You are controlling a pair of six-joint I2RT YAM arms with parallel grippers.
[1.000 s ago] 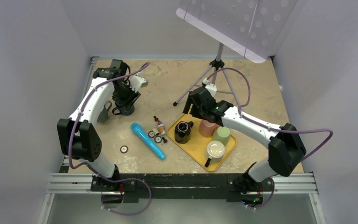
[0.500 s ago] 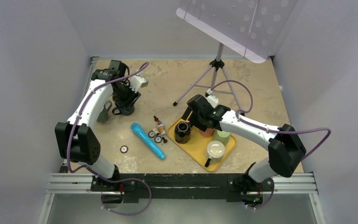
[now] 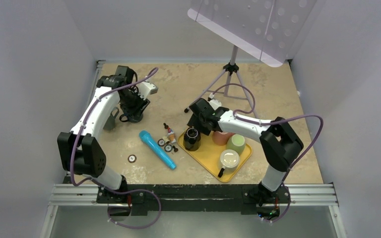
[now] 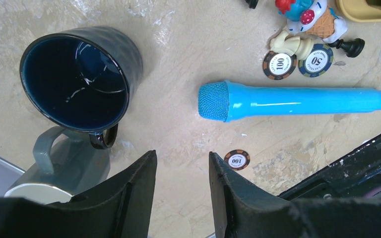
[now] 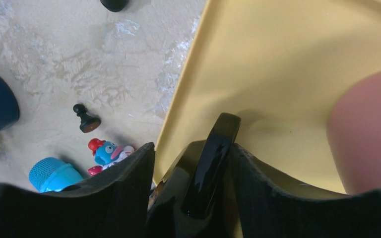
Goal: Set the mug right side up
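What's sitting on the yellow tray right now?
On the tray: a black mug, a pink cup, a green cup and a cream mug. The right arm covers part of the pink cup and the tray's far edge.

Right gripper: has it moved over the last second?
Yes. The right gripper has moved down and shifted slightly, close to the black mug.

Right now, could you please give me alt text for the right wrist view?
The right tool straddles the handle of a black mug on a yellow tray, with a pink cup at the right. On the table to the left are a black pawn, a small toy and a blue microphone.
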